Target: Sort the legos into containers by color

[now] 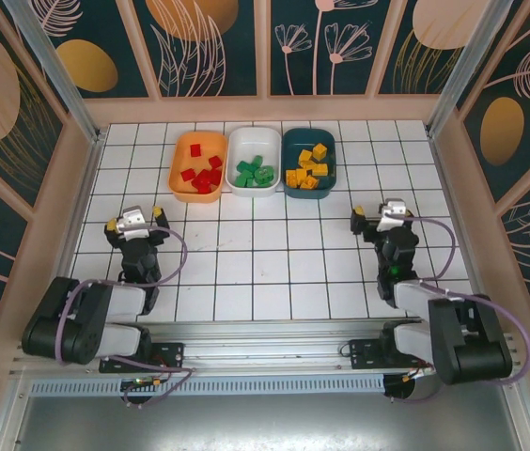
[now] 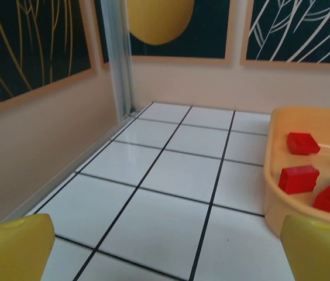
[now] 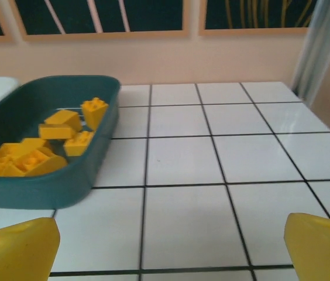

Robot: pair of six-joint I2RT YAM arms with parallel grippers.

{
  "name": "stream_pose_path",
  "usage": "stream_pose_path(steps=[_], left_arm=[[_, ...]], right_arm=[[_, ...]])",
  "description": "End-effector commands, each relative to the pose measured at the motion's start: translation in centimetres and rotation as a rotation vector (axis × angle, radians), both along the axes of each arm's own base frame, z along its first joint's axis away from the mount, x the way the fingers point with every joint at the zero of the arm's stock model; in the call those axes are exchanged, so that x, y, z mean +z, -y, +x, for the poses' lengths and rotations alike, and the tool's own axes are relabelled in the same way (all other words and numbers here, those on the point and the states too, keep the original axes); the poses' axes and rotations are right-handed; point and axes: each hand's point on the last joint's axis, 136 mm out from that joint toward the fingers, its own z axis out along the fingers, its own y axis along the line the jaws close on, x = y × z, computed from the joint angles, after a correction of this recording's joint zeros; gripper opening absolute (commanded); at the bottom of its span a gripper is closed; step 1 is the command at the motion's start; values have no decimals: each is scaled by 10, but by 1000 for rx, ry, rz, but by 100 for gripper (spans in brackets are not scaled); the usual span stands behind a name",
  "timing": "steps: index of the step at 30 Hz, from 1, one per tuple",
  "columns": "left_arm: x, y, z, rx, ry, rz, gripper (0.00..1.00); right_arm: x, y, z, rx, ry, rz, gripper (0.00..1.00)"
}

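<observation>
The sorting looks finished, as far as these views allow. Along the far edge of the surface point(image 1: 274, 254) the three containers stand in a row, side by side. At the left, the orange bin point(image 1: 182, 148) holds the red legos point(image 1: 204, 177). In the middle, the white bin point(image 1: 256, 141) holds the green legos point(image 1: 256, 174). At the right, the dark teal bin point(image 1: 293, 143) holds the yellow legos point(image 1: 307, 172). Every brick I can make out lies inside a bin, each among its own colour.

The left arm point(image 1: 138, 252) sits by the left edge, in the near half of the surface. The left jaws are spread wide and hold nothing. From that wrist, the orange bin lies ahead and to the right of the left fingertips point(image 2: 13, 246), with bare tiles in front of them. The right arm point(image 1: 398, 254) sits by the right edge. The right jaws are likewise wide and empty, and the teal bin lies ahead and to the left of the right fingertips point(image 3: 323, 246), also apart from them.

I judge the step in hand to be the closing check. The next move calls for no grasp, only a look over the tiles for a missed brick, perhaps hidden behind an arm.
</observation>
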Motion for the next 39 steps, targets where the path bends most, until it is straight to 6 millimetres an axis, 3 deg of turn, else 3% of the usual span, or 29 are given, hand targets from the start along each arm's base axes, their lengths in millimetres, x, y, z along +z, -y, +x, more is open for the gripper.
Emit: stream_pose_path(steps=[1, 10, 13, 16, 18, 39], left_arm=[[18, -3, 4, -11, 109, -7, 99], [0, -4, 28, -53, 20, -40, 99], [-3, -9, 29, -38, 6, -54, 99], [-3, -9, 29, -36, 7, -55, 99], [-3, -9, 29, -36, 8, -55, 99], [-3, -9, 29, -37, 8, -54, 99]], right_arm=[[28, 12, -6, -25, 172, 9, 99], [20, 29, 7, -49, 161, 124, 99], [6, 16, 13, 28, 155, 97, 99], [-3, 6, 36, 86, 64, 85, 99], [-10, 17, 41, 42, 22, 123, 99], [-11, 17, 41, 31, 13, 114, 99]])
